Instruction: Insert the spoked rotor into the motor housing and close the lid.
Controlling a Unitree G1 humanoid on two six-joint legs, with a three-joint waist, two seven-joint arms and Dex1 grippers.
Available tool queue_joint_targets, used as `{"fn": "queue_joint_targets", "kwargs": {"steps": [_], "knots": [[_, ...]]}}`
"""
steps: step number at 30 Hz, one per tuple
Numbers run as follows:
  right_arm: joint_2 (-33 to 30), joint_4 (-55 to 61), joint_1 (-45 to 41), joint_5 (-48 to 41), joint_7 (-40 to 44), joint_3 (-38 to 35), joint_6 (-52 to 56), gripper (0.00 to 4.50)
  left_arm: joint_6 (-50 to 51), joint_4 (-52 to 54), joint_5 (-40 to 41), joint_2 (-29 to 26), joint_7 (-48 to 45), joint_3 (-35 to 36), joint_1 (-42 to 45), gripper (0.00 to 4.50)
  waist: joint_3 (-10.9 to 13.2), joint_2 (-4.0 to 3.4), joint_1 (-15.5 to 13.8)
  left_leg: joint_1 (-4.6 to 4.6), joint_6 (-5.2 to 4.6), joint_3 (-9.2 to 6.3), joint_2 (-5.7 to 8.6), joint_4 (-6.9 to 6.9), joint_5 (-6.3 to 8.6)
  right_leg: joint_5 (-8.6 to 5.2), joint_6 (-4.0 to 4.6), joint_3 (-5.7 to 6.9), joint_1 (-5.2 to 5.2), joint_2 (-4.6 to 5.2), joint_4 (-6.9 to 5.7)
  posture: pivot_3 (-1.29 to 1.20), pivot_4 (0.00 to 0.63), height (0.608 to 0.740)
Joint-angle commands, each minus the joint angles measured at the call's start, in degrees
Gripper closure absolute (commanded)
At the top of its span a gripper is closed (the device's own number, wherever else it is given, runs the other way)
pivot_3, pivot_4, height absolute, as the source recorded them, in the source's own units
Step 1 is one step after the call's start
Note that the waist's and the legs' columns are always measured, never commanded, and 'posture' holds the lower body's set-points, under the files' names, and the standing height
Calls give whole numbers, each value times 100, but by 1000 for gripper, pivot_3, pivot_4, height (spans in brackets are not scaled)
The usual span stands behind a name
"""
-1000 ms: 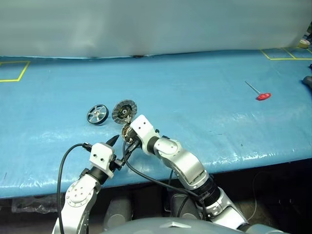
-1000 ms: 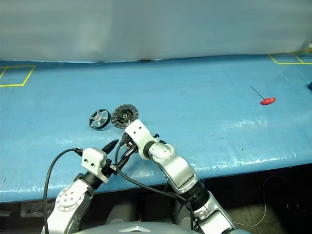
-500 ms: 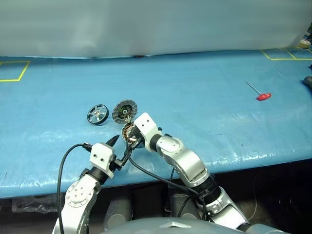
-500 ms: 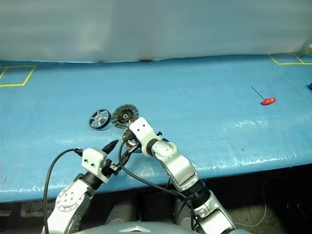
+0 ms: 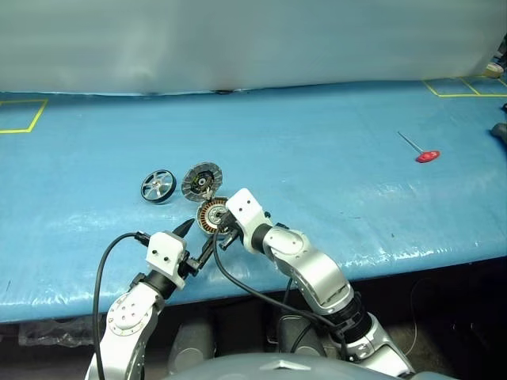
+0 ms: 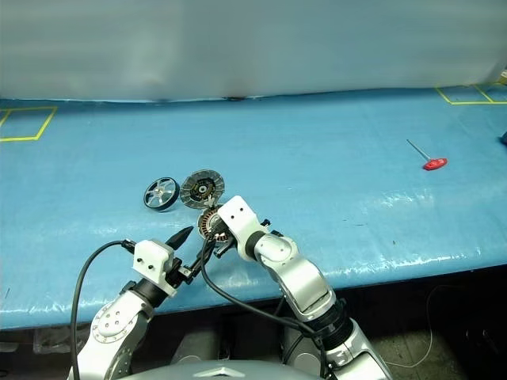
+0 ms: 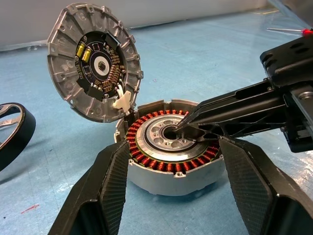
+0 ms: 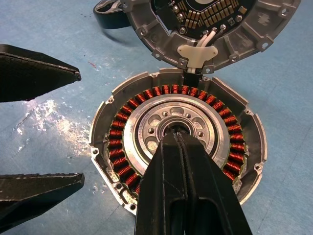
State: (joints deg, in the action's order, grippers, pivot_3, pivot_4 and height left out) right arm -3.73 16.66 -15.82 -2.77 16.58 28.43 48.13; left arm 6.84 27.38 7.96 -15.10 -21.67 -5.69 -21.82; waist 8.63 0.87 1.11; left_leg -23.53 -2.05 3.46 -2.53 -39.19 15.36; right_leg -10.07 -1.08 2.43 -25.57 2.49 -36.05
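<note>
The motor housing (image 7: 171,169), a silver cup with copper windings, lies open on the blue table. Its lid (image 7: 93,76) stands tilted up from the far edge, its inner face showing. The spoked rotor (image 5: 158,186) lies loose on the table to the left of the lid. My right gripper (image 8: 174,139) is shut, with its tips resting in the housing's silver centre hub. My left gripper (image 7: 173,147) is open, both fingers just short of the housing on its near left side, and it holds nothing.
A red-handled tool (image 5: 428,156) lies far to the right. Yellow tape marks sit at the back left (image 5: 20,115) and the back right (image 5: 463,89). The table's front edge (image 5: 396,261) runs just below the grippers. A black cable (image 5: 99,273) loops off the left wrist.
My right forearm has swung slightly to the right, so more of the housing shows beside the wrist. The left arm, lid and rotor have stayed put.
</note>
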Motion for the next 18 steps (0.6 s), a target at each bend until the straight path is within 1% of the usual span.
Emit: {"fn": "queue_joint_targets", "kwargs": {"steps": [1,7,18], "knots": [[65,342,-1,-104,27,-157,-63,4475,-117,126,80,9,-44,-25,8,1286,0,0,-1,0,0,0,0,0,0,0,0,0,0,0,0,0,150,740],[139,323,-103,-139,-40,-389,-296,4475,-85,137,80,-4,-57,-11,19,1286,0,0,-1,0,0,0,0,0,0,0,0,0,0,0,0,0,150,740],[473,-369,-288,-37,-55,-302,-759,4475,-54,145,81,6,-67,-2,40,1286,0,0,8,-1,0,1,0,0,0,0,0,-1,-1,-1,0,0,150,740]]}}
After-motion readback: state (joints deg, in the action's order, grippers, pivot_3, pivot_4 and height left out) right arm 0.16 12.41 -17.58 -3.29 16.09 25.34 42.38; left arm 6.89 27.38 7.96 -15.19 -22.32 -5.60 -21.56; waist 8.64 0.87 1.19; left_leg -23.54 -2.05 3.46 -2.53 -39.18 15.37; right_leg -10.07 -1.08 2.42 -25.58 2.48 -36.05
